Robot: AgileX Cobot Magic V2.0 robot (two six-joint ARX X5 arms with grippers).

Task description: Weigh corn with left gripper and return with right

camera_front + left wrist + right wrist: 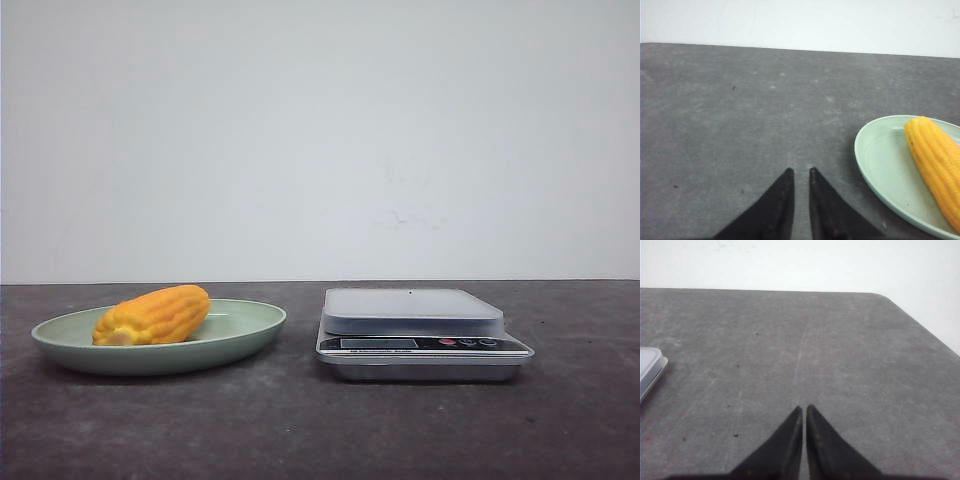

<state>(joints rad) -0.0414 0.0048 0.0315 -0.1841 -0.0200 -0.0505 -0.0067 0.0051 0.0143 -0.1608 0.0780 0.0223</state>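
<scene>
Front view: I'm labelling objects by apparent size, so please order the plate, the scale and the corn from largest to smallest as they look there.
1. plate, widest
2. scale, slightly narrower than the plate, though taller, so these two are close
3. corn, clearly smallest

The desk (300, 430) is matt, mottled dark grey, faintly speckled. The plate (240, 335) looks like smooth pale-green plastic with a soft sheen. The corn (155, 315) is bumpy, ridged, slightly waxy. At three o'clock from it, the scale (420, 335) has a brushed metallic platform.
</scene>
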